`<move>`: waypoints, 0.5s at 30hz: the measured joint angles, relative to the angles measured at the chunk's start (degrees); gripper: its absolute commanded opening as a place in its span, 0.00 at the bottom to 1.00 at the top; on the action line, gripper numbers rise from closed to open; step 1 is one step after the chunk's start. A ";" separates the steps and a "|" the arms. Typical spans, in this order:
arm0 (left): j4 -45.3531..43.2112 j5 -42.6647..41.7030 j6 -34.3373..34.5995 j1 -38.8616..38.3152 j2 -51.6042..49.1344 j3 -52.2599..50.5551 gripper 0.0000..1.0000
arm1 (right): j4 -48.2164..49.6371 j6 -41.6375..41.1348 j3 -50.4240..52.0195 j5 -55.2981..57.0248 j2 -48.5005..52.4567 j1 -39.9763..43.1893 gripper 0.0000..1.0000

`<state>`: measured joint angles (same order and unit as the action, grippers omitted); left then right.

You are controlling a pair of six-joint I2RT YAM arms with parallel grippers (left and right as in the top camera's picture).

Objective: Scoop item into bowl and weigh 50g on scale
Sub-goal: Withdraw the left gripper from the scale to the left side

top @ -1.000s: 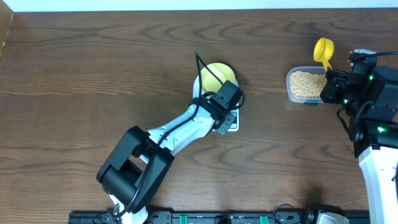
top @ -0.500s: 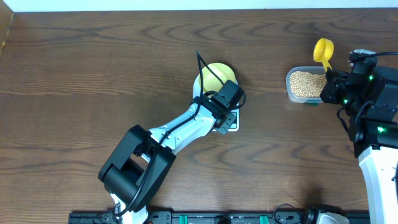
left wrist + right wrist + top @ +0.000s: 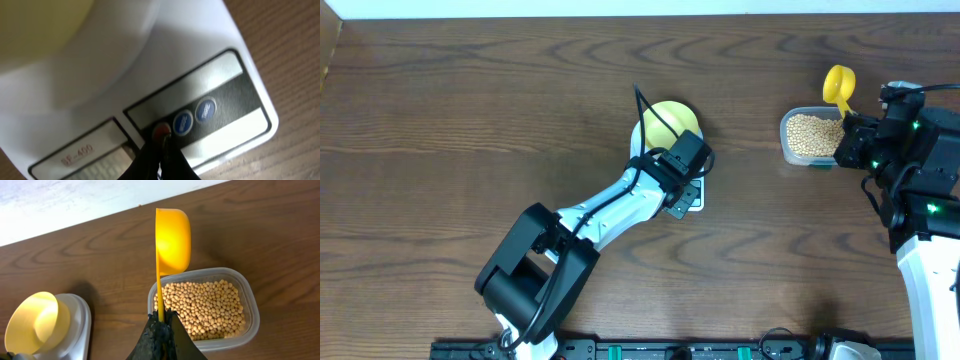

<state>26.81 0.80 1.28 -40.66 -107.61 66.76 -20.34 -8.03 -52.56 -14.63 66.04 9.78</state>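
Note:
The pale yellow bowl (image 3: 670, 121) stands on the white scale (image 3: 697, 204) at mid-table. My left gripper (image 3: 162, 142) is shut, its tips pressed onto the red button (image 3: 161, 130) beside two blue buttons on the scale (image 3: 150, 60). The bowl (image 3: 35, 30) looms blurred at the upper left of the left wrist view. My right gripper (image 3: 161, 316) is shut on the handle of a bright yellow scoop (image 3: 172, 237), held above the clear tub (image 3: 250, 325) full of beige beans (image 3: 207, 307). The scoop cup looks empty. The bowl (image 3: 35, 322) shows empty.
The tub of beans (image 3: 810, 136) sits at the right, near my right arm (image 3: 920, 160). The scoop (image 3: 839, 81) sticks out toward the table's far edge. My left arm (image 3: 590, 225) stretches diagonally from the front left to the scale.

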 measured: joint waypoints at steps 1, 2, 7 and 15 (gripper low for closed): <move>0.09 -0.04 0.00 0.00 0.35 -0.37 0.07 | -0.22 0.00 0.00 0.00 0.00 0.00 0.01; 0.22 -0.07 0.00 0.02 0.66 -0.74 0.07 | -0.35 0.02 0.00 0.00 0.00 0.00 0.01; 0.33 -0.22 0.02 0.02 0.81 -0.90 0.07 | -0.44 0.00 0.00 0.00 0.00 0.00 0.01; 0.42 -0.52 0.22 1.20 5.18 -0.87 0.07 | -0.44 0.00 0.00 0.00 0.00 0.00 0.01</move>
<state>27.22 0.27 1.50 -39.46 -102.43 65.89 -20.78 -8.03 -52.56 -14.63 66.04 9.78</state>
